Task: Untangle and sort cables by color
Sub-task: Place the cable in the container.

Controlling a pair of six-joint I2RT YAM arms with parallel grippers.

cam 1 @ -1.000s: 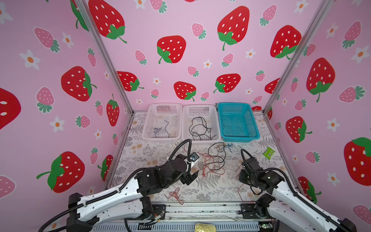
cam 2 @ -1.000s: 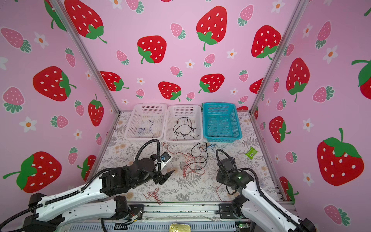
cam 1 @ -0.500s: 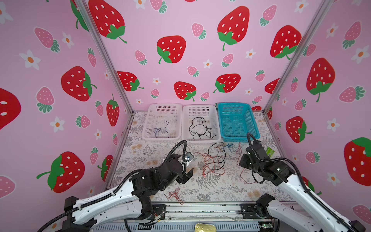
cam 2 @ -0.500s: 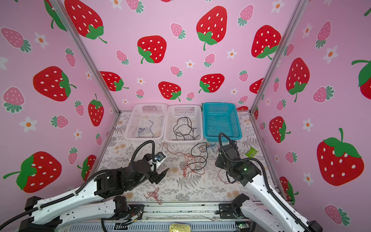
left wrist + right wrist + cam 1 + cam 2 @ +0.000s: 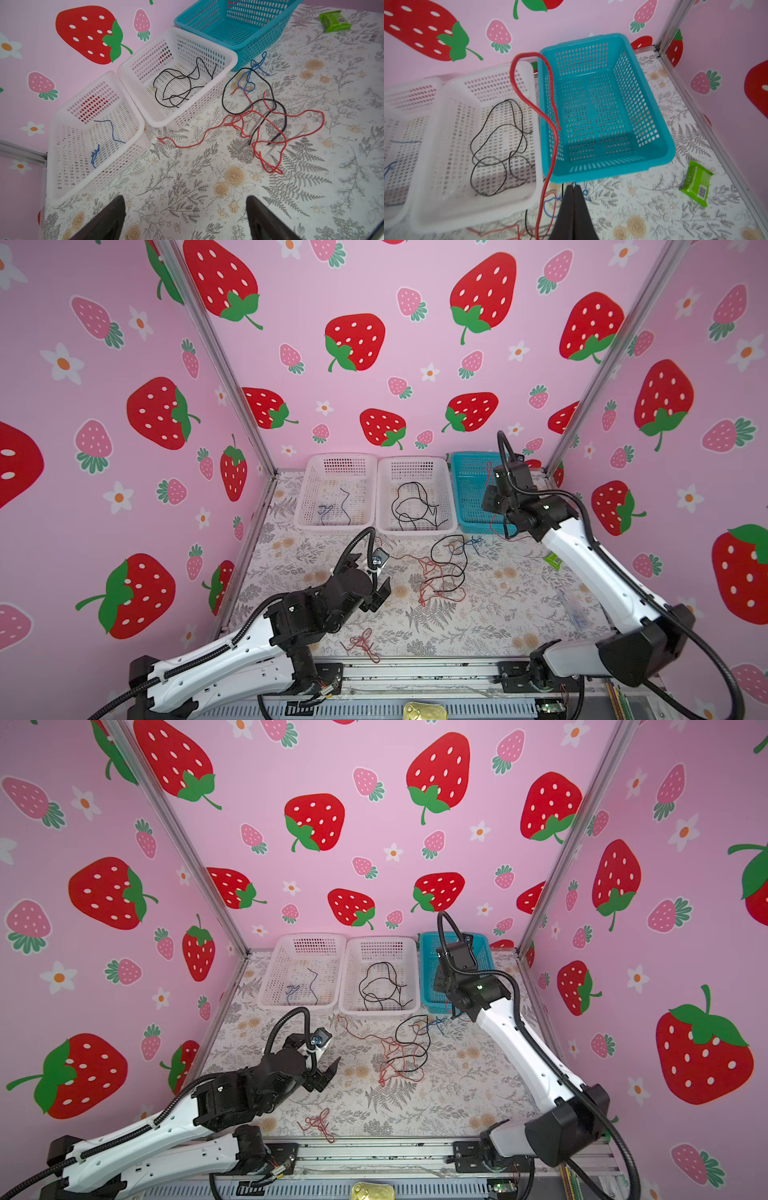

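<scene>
The right arm (image 5: 582,564) reaches to the far right of the table (image 5: 498,614). Its jaws are pressed together and raised over the near end of the blue basket (image 5: 602,172). A red cable (image 5: 527,54) hangs in the air right beside them, one part looping up by the basket's left wall and the rest dropping to the table. It appears pinched in the jaws, though the pinch point itself is hidden in the wrist view. The left arm (image 5: 249,651) hovers above the table left of centre, its jaws spread wide and empty. They point toward the tangle (image 5: 259,116) of red, black and blue cables that lies just in front of the baskets. A small red bundle (image 5: 362,644) lies apart at the near edge. The far-left white basket (image 5: 93,176) holds blue cables (image 5: 112,131), and the middle white basket (image 5: 187,116) holds black cables (image 5: 178,83). A green packet (image 5: 696,182) sits on the table to the right of the blue basket.
</scene>
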